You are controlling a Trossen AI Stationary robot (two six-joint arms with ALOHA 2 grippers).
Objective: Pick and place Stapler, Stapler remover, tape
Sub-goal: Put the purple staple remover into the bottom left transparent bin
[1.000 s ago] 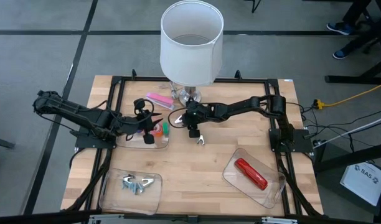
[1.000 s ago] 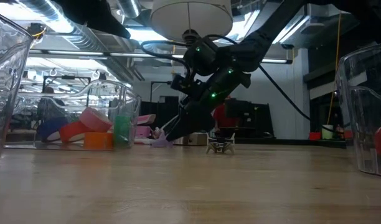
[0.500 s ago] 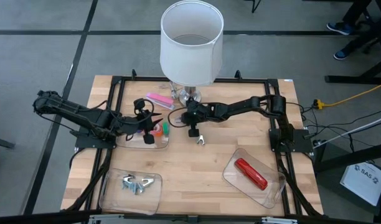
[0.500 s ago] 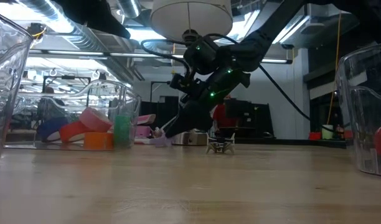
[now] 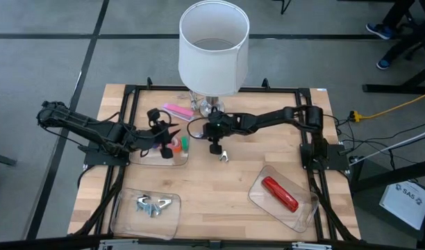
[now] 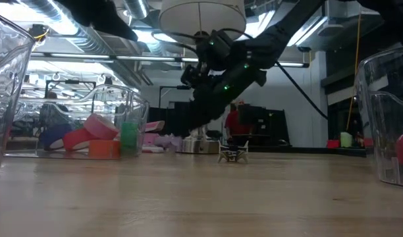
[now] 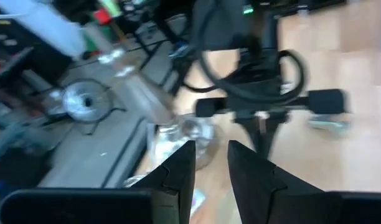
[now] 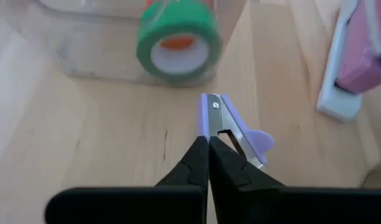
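Note:
My right gripper (image 8: 208, 142) is shut on a purple staple remover (image 8: 231, 127) above the table's middle, just right of a clear tray (image 5: 153, 158) holding the tape rolls, among them a green one (image 8: 178, 46) and a red one (image 5: 176, 146). My left gripper (image 7: 210, 158) hovers over that tray (image 5: 172, 139), open by a narrow gap with nothing between its fingers. A silver staple remover (image 5: 224, 156) stands on the wood. A pink stapler (image 5: 178, 110) lies flat near the far edge, and a red stapler (image 5: 279, 194) lies in the near right tray. My right gripper pinches the purple staple remover between its two fingertips (image 8: 200, 152), at the remover's near end (image 8: 210, 127). The fingers slant down from the table's right side and run along it. The remover sticks out beyond the fingertips; its purple wing (image 8: 260, 140) points sideways. It is clear of the wood.
A tall white lampshade (image 5: 214, 45) on a shiny base stands at the far middle, close behind my right arm. A clear tray (image 5: 122, 219) at the near left holds staple removers (image 5: 151, 205). Bare wood lies between the two near trays.
My right gripper has shut on the purple staple remover, which lay on the wood, and has gone up with it, so the remover is now lifted clear of the table.

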